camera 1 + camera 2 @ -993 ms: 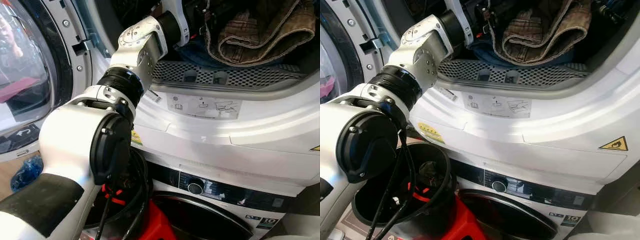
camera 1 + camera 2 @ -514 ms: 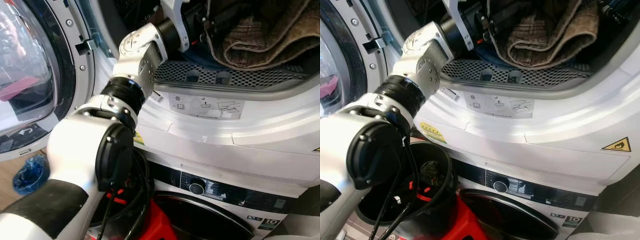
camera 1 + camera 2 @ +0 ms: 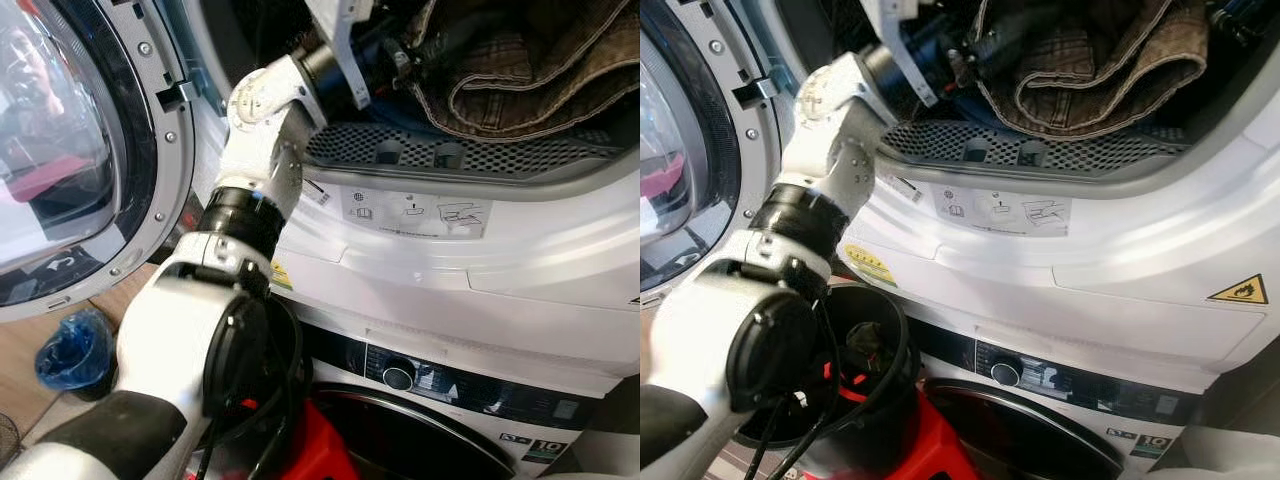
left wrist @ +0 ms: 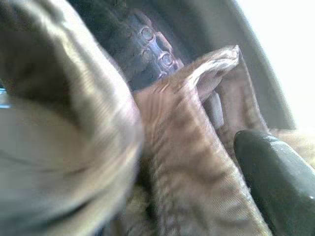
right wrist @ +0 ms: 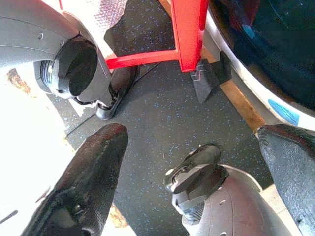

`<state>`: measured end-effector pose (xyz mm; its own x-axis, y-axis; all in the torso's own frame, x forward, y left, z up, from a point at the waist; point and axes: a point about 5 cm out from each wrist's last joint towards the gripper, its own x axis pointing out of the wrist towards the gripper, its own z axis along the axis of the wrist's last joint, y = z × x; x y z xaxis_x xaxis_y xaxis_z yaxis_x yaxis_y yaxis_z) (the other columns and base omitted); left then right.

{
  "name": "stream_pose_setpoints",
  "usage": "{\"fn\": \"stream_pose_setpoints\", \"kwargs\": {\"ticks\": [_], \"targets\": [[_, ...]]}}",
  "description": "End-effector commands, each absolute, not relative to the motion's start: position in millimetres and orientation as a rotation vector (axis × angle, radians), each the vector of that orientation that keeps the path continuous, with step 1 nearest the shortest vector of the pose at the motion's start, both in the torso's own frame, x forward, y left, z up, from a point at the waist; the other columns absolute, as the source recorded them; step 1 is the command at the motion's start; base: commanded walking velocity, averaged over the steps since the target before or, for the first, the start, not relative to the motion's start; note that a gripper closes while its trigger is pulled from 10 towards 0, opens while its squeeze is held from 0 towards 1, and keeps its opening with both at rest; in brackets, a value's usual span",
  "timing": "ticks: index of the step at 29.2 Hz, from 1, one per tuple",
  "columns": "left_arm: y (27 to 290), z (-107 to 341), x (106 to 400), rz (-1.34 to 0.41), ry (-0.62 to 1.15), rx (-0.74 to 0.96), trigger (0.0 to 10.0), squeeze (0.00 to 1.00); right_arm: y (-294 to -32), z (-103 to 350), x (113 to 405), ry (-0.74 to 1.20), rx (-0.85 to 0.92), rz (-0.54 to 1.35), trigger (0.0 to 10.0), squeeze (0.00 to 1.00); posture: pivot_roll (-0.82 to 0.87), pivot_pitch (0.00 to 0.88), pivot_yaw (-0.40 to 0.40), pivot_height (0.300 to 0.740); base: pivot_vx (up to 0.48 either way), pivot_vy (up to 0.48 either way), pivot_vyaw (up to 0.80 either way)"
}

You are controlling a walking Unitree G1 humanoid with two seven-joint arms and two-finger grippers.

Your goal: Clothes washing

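Note:
A brown corduroy garment (image 3: 520, 70) lies in a heap in the open drum of the upper machine, over darker blue clothing. My left arm (image 3: 265, 130) reaches up and into the drum, and the left gripper (image 3: 405, 55) is pushed against the garment's left edge. In the left wrist view the brown fabric (image 4: 182, 162) presses close around the camera, with one black finger (image 4: 278, 182) beside it and the other covered. My right gripper (image 5: 192, 167) hangs low over the dark floor, open with nothing between its fingers (image 5: 93, 182).
The round glass door (image 3: 60, 150) stands swung open at the left. A perforated grille (image 3: 440, 152) lines the drum's lower lip. Below are a second machine's control panel (image 3: 400, 378), a black bucket (image 3: 855, 345), a red frame (image 5: 189, 34) and a blue bag (image 3: 70, 350) on the floor.
My left arm has drawn back a little toward the drum's opening. The view has shifted a little to the left.

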<state>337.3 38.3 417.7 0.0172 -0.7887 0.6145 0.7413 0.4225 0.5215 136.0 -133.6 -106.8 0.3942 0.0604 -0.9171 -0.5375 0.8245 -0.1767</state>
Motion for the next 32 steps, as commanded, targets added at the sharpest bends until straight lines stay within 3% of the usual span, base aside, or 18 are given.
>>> {"fn": "stream_pose_setpoints", "kwargs": {"ticks": [1, 20, 25, 32], "targets": [[36, 421, 322, -1.288, -1.030, 0.087, 10.0, 0.00, -137, -118, 101, 1.250, -0.477, 0.407, 10.0, 0.00, -0.06, 0.024, 0.193, 0.740, 0.000, 0.000, 0.00], [53, 384, 273, -1.565, -0.832, 0.058, 10.0, 0.00, -136, -117, 104, 1.241, -0.460, 0.400, 10.0, 0.00, -0.05, 0.035, 0.191, 0.740, 0.000, 0.000, 0.00], [79, 363, 259, -1.722, -0.589, 0.070, 10.0, 0.00, -134, -117, 105, 1.237, -0.453, 0.404, 10.0, 0.00, -0.03, 0.038, 0.185, 0.740, 0.000, 0.000, 0.00], [89, 326, 249, -1.893, -0.312, 0.108, 10.0, 0.00, -134, -116, 106, 1.235, -0.462, 0.415, 10.0, 0.00, -0.01, 0.037, 0.183, 0.740, 0.000, 0.000, 0.00]]}}
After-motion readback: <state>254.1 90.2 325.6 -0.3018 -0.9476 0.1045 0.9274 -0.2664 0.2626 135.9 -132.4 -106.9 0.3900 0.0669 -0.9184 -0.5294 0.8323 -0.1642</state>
